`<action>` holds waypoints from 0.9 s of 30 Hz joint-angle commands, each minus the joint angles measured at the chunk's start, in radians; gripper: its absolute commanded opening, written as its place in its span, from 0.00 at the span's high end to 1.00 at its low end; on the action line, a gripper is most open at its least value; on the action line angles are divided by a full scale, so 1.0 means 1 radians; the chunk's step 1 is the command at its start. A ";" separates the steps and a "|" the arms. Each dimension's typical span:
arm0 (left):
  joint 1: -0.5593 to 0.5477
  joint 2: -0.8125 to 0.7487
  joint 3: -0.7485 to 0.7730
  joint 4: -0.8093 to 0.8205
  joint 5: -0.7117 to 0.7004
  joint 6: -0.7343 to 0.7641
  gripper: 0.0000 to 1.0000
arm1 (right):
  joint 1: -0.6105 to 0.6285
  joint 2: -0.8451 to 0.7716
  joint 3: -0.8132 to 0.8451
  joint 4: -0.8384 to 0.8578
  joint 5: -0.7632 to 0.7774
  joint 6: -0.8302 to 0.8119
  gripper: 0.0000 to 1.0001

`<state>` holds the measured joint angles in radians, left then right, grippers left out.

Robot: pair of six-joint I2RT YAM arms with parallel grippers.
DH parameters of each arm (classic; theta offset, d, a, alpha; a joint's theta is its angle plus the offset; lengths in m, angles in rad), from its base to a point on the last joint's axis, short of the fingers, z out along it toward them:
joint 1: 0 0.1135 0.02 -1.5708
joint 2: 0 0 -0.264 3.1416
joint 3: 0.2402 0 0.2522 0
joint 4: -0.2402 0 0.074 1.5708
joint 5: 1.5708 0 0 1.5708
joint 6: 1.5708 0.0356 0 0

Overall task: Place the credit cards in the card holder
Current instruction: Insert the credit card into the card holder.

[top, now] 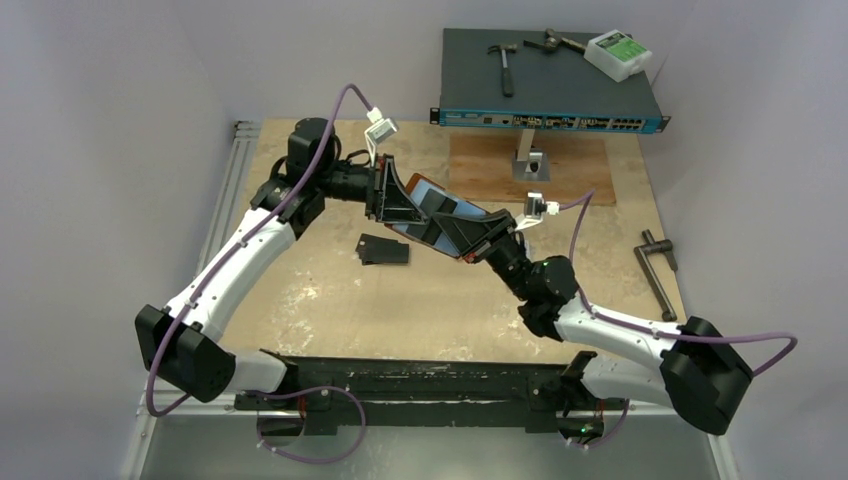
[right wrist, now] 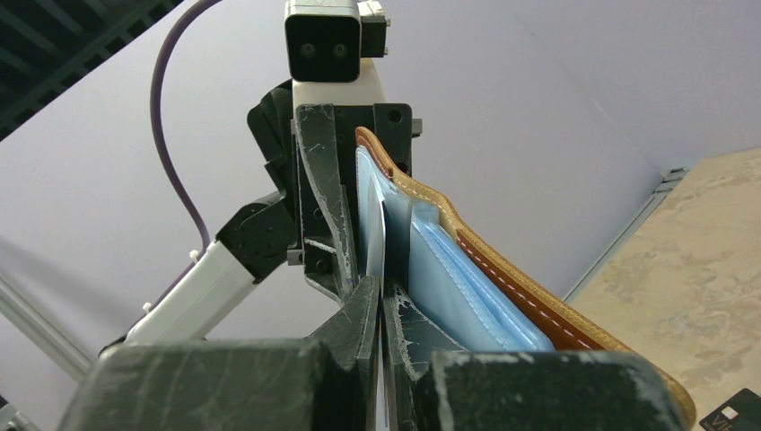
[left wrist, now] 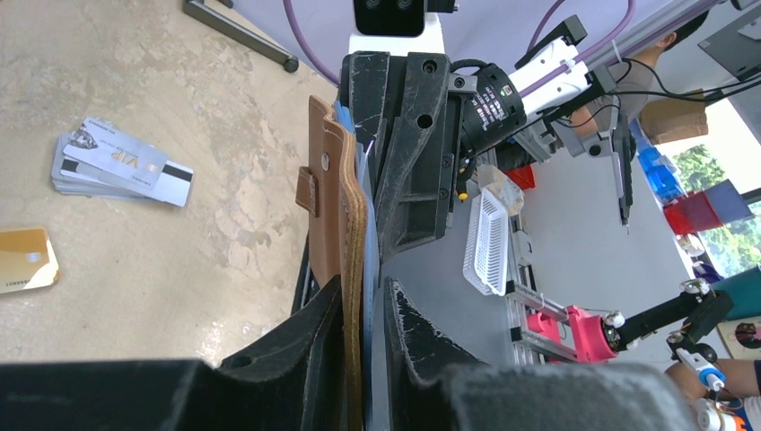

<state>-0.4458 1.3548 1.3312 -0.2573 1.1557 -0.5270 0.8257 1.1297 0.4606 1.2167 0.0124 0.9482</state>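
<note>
The card holder (top: 437, 213), brown leather with a light blue inside, hangs open above the table between my two grippers. My left gripper (top: 400, 205) is shut on its leather end, seen edge-on in the left wrist view (left wrist: 352, 215), with the snap tab facing left. My right gripper (top: 470, 232) is shut on a thin pale card at the blue inside of the holder (right wrist: 467, 287). A small stack of black credit cards (top: 383, 249) lies on the table below the holder. Silvery white cards with a dark stripe (left wrist: 121, 166) and a gold-orange card (left wrist: 22, 260) lie on the table in the left wrist view.
A blue-fronted network switch (top: 550, 118) with hammers and a white box (top: 617, 54) on top stands at the back. A wooden board (top: 530, 170) lies under it. A metal T-handle tool (top: 655, 270) lies at the right.
</note>
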 commanded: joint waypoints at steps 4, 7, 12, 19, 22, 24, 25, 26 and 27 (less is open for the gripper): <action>-0.019 -0.055 0.005 0.075 0.056 -0.053 0.84 | 0.011 0.007 0.034 -0.065 0.043 -0.040 1.00; -0.010 -0.055 0.003 0.072 0.050 -0.056 0.92 | 0.012 -0.019 0.040 -0.142 0.039 -0.035 0.89; 0.014 -0.059 -0.024 0.056 0.025 -0.056 1.00 | 0.012 -0.070 0.046 -0.286 0.064 -0.030 0.59; 0.039 -0.052 -0.040 -0.004 -0.041 -0.056 1.00 | 0.006 -0.118 0.096 -0.531 0.081 -0.064 0.43; 0.050 -0.045 -0.089 -0.014 -0.072 -0.076 1.00 | 0.002 -0.154 0.138 -0.718 0.118 -0.107 0.41; 0.049 -0.033 -0.144 -0.008 -0.088 -0.094 1.00 | -0.004 -0.192 0.133 -0.786 0.144 -0.132 0.38; 0.047 -0.021 -0.170 0.005 -0.091 -0.101 1.00 | -0.007 -0.212 0.122 -0.808 0.153 -0.139 0.34; 0.044 -0.006 -0.195 0.013 -0.093 -0.102 1.00 | -0.012 -0.233 0.110 -0.830 0.160 -0.147 0.32; 0.041 0.015 -0.217 0.013 -0.096 -0.096 1.00 | -0.017 -0.253 0.098 -0.851 0.169 -0.150 0.32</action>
<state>-0.3958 1.3460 1.1873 -0.2695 1.0504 -0.5835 0.8295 0.9424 0.5678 0.5724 0.0967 0.8680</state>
